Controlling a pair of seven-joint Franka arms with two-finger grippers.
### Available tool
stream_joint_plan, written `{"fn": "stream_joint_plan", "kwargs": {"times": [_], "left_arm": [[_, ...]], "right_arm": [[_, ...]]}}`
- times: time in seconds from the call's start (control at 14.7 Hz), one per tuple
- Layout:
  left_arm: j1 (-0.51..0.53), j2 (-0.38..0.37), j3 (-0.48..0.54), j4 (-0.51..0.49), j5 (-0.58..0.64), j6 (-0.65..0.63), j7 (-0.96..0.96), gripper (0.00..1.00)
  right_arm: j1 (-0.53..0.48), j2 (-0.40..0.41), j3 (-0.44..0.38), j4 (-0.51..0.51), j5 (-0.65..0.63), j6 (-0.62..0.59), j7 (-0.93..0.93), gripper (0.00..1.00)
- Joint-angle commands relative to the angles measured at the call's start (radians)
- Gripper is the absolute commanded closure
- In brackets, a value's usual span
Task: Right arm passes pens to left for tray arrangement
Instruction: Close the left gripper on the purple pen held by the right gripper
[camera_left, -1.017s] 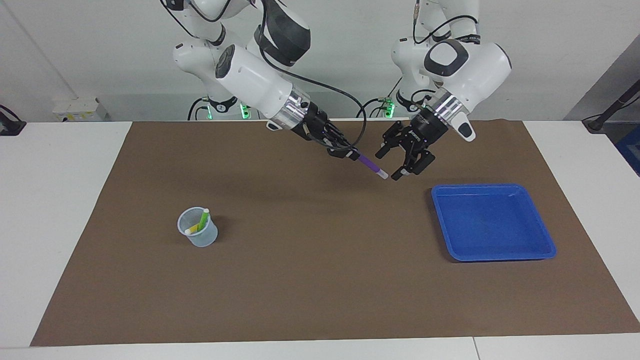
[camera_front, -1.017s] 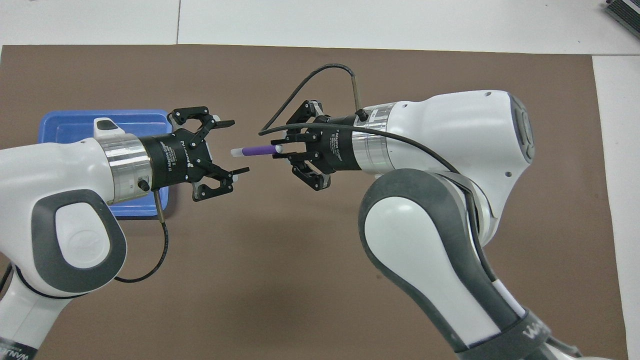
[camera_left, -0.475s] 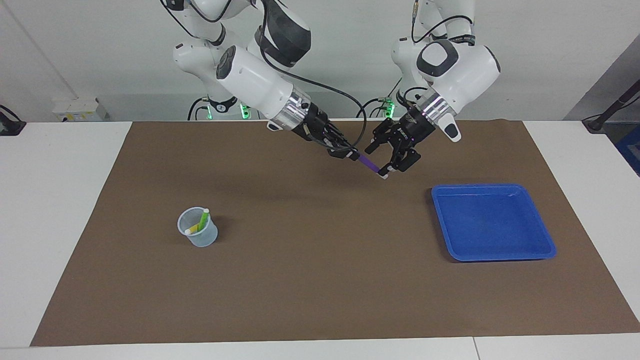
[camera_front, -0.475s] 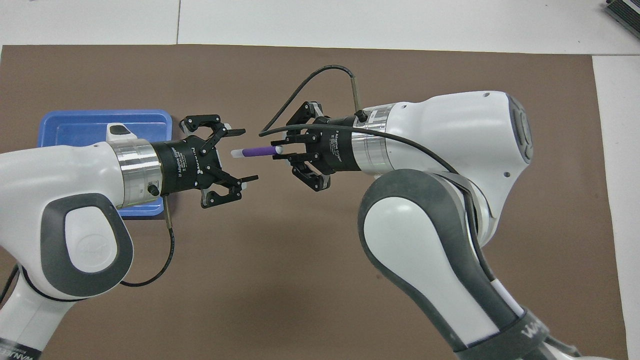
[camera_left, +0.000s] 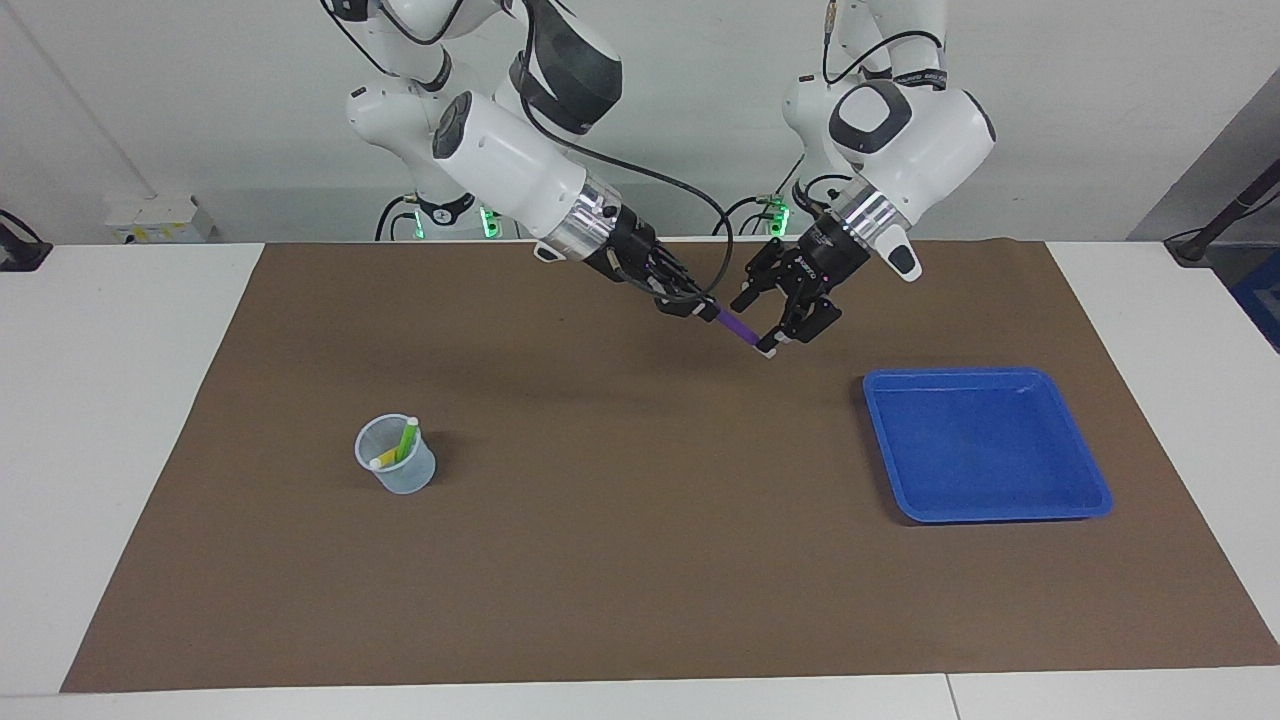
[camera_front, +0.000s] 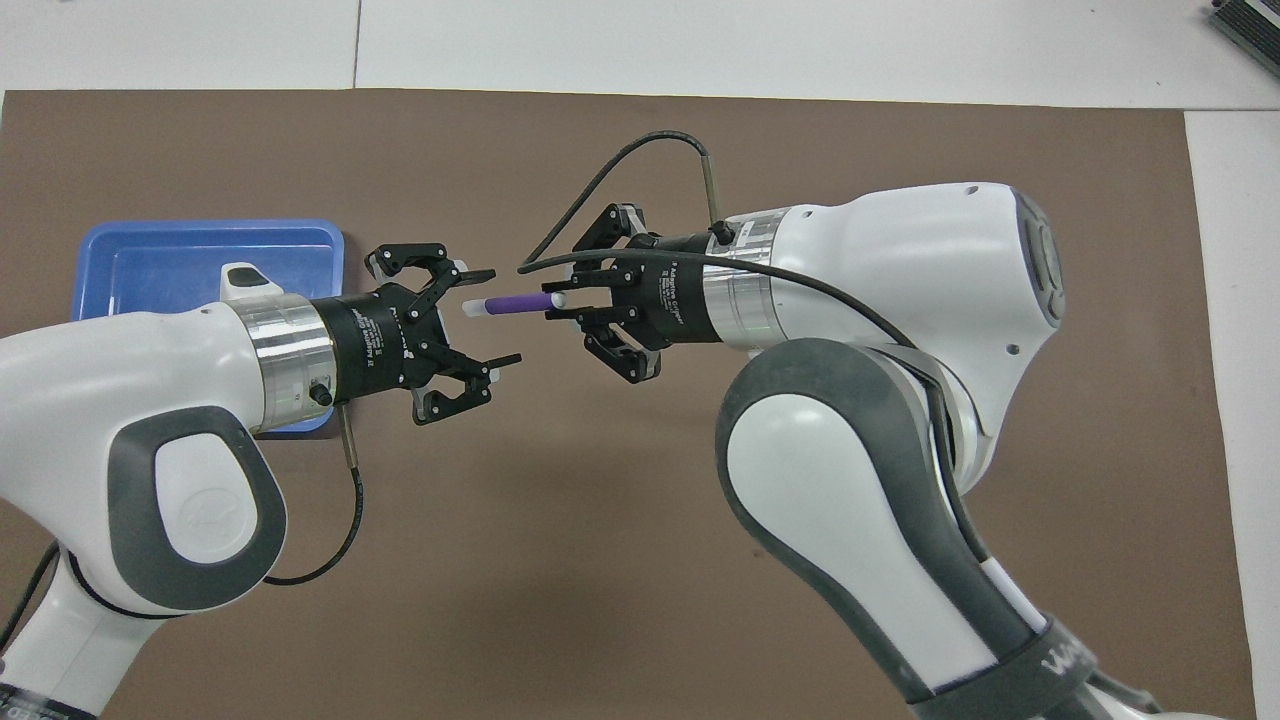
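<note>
Pens are passing mid-air: slim purple marker pen (camera_left: 741, 329), whitish tip at five o'clock, is sitting pinched in right jaws (camera_left: 712, 312) over brown-matted bench (camera_left: 600, 560), risking dropping if released before spread left jaws (camera_left: 775, 322) are clamping.

Two glossy white arms with grey joint pads, silver wrist rings, black cables, black tools.

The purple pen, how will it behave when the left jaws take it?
The purple pen juts straight from the right gripper without sagging, so it is probably stiff. It looks slim and round, so it may slip or twist. Laid in the tray, it could roll.
</note>
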Motion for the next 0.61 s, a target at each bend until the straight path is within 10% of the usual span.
{"fn": "stream_joint_plan", "kwargs": {"times": [0.0,0.14,0.27,0.34,0.54], "left_arm": [[-0.033,-0.004,0.009,-0.013,-0.021,0.043,-0.005,0.2],[-0.053,0.01,0.009,-0.013,-0.023,0.073,-0.007,0.23],[-0.068,0.01,0.011,-0.013,-0.023,0.072,-0.007,0.76],[-0.068,0.01,0.011,-0.015,-0.023,0.069,-0.008,0.86],[-0.065,0.01,0.009,-0.013,-0.023,0.063,-0.008,0.92]], "right_arm": [[0.004,-0.008,0.0,-0.015,0.004,0.019,-0.004,1.0],[0.004,-0.008,0.0,-0.015,0.003,0.019,-0.004,1.0],[0.004,-0.008,0.0,-0.015,0.003,0.018,-0.004,1.0],[0.004,-0.008,0.0,-0.015,0.003,0.018,-0.004,1.0],[0.004,-0.01,0.0,-0.016,0.003,0.016,-0.007,1.0]]}}
